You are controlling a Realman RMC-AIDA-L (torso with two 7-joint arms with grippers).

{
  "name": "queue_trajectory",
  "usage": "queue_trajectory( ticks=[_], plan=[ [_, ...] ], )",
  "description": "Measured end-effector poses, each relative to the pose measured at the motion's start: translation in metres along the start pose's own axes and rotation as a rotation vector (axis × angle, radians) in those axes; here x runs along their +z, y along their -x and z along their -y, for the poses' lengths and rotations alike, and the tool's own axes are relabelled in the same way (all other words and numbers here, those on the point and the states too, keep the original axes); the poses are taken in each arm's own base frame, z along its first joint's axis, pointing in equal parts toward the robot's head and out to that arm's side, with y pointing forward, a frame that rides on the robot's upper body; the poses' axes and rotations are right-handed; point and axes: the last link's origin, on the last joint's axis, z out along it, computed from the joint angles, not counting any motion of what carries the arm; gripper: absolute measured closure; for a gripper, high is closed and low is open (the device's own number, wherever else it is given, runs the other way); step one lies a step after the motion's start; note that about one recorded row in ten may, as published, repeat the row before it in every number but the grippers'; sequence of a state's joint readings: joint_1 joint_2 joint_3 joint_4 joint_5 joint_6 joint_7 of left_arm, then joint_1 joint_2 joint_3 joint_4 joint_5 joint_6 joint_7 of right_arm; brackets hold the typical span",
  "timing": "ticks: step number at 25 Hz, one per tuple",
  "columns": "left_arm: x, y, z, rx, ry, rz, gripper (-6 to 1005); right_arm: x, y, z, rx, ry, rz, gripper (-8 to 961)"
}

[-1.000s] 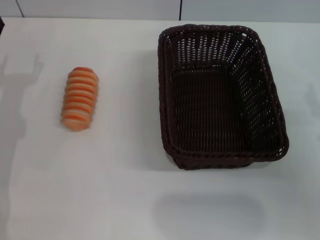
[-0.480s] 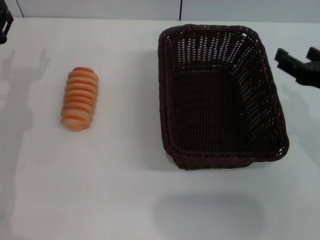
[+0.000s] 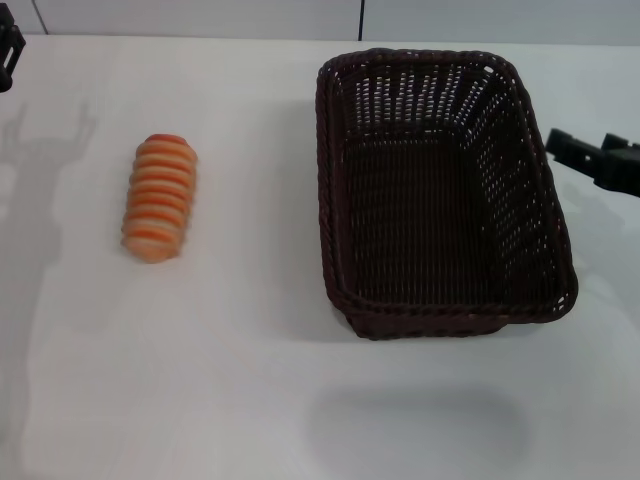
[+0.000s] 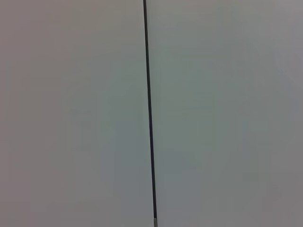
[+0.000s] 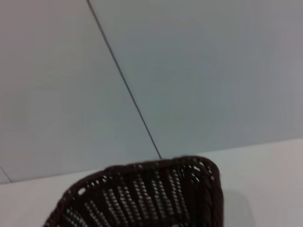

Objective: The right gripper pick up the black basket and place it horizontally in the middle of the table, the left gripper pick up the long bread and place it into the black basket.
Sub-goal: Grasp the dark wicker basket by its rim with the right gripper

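The black basket (image 3: 445, 190) stands on the white table (image 3: 250, 380) right of centre, its long side running away from me. One of its corners shows in the right wrist view as the black basket (image 5: 142, 194). The long bread (image 3: 159, 197), striped orange and cream, lies alone on the left of the table. My right gripper (image 3: 588, 150) hovers open just beyond the basket's right rim, apart from it. Only a black sliver of my left gripper (image 3: 8, 50) shows at the far left edge, well behind the bread.
A pale wall with a dark vertical seam (image 4: 149, 113) runs behind the table's far edge. Bare tabletop lies between the bread and the basket and along the front.
The right gripper came into view at the right edge, then dropped lower and nearer the basket's rim. The left gripper's tip edged in at the top left. Bread and basket stayed put.
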State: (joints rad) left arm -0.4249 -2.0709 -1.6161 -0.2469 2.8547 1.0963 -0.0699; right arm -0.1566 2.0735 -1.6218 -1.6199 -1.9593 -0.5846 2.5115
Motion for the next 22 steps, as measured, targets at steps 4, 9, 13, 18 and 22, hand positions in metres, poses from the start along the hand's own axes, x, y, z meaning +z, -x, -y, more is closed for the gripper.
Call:
queue_trajectory(
  ticks=[4,9,13,18,22],
  plan=[
    [0.0,0.0,0.0,-0.002,0.0,0.0,159,0.008,-0.003,0.005,0.007,0.016,-0.052,172],
    [0.0,0.0,0.0,-0.003,0.0,-0.001,160,0.023,-0.007,0.006,0.013,0.033,-0.093,171],
    [0.001,0.0,0.0,-0.004,0.0,-0.001,160,0.03,-0.009,0.006,0.014,0.038,-0.109,172],
    [0.002,-0.001,-0.001,-0.004,0.003,-0.004,161,0.04,-0.013,0.014,0.018,0.027,-0.137,222],
    [0.006,-0.003,-0.003,-0.004,0.009,-0.01,161,0.045,-0.016,0.015,-0.05,0.029,-0.15,262]
  ],
)
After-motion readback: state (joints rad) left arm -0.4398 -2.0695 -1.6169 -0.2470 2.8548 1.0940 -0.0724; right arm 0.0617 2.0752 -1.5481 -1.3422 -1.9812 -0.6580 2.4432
